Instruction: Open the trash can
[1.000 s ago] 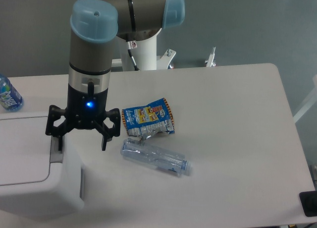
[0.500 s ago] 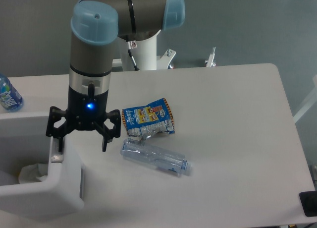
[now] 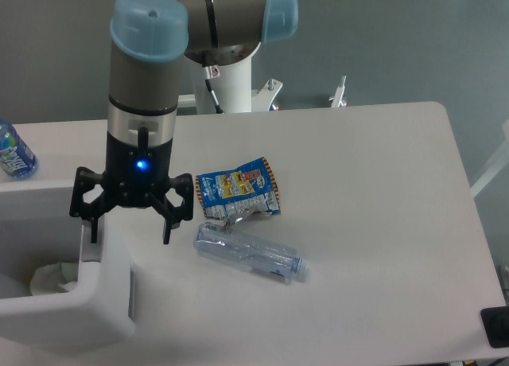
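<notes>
The trash can point(image 3: 107, 306) is a large white boxy bin at the table's front left corner. Its lid point(image 3: 36, 182) is swung open, out of view, and the inside shows, with crumpled white paper point(image 3: 48, 277) in it. The grey push tab point(image 3: 90, 252) sits on the bin's right rim. My gripper point(image 3: 130, 232) is open and empty, pointing down just above that right rim. Its left finger point(image 3: 94, 229) hangs right over the tab; I cannot tell if it touches. Its right finger is outside the bin over the table.
A blue snack bag point(image 3: 238, 191) and a clear plastic bottle point(image 3: 250, 253) lying on its side are right of the gripper. A blue-labelled bottle point(image 3: 14, 153) stands at the far left edge. A black object point(image 3: 496, 326) sits at the front right corner.
One second ago the lid lay flat and shut on the bin; it has since swung open and shows the inside. The gripper has risen slightly at the right rim.
</notes>
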{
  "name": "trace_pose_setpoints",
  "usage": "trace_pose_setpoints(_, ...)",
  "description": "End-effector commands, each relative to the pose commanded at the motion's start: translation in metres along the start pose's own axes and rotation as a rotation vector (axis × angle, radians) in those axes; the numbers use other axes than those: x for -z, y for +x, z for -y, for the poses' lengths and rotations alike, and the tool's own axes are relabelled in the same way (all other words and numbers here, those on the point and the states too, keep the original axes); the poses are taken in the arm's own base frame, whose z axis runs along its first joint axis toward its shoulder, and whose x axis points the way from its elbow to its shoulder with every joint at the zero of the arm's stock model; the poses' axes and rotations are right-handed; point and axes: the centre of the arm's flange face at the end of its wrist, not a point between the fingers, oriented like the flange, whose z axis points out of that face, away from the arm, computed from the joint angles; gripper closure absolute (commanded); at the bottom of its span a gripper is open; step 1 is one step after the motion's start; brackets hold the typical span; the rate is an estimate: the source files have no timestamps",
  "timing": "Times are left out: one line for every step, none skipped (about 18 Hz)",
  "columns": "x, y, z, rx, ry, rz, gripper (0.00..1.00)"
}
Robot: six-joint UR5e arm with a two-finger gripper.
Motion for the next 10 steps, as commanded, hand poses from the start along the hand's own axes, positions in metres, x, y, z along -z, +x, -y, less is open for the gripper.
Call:
trace_pose_setpoints(0.004, -0.013, 0.001, -0.030, -0.005, 0.067, 0.00)
trace_pose_setpoints(0.007, -0.023, 0.000, -0.057, -0.016, 0.132, 0.00)
trace_pose_setpoints(0.014, -0.036, 0.000, -0.087, -0.030, 0.184, 0.00)
trace_pose_setpoints(0.024, -0.046, -0.002, -0.137, -0.048, 0.218, 0.00)
trace_pose_setpoints(0.027, -0.051, -0.009, -0.202, -0.106, 0.227, 0.00)
trace_pose_setpoints(0.022, -0.060, -0.018, -0.259, -0.188, 0.218, 0.00)
trace_pose_setpoints(0.019, -0.071, -0.026, -0.294, -0.254, 0.201, 0.00)
trace_pose_setpoints(0.022, -0.079, -0.032, -0.313, -0.290, 0.191, 0.00)
trace_pose_setpoints(0.029, -0.093, -0.036, -0.315, -0.306, 0.193, 0.00)
trace_pose_setpoints(0.032, -0.109, -0.041, -0.307, -0.319, 0.196, 0.00)
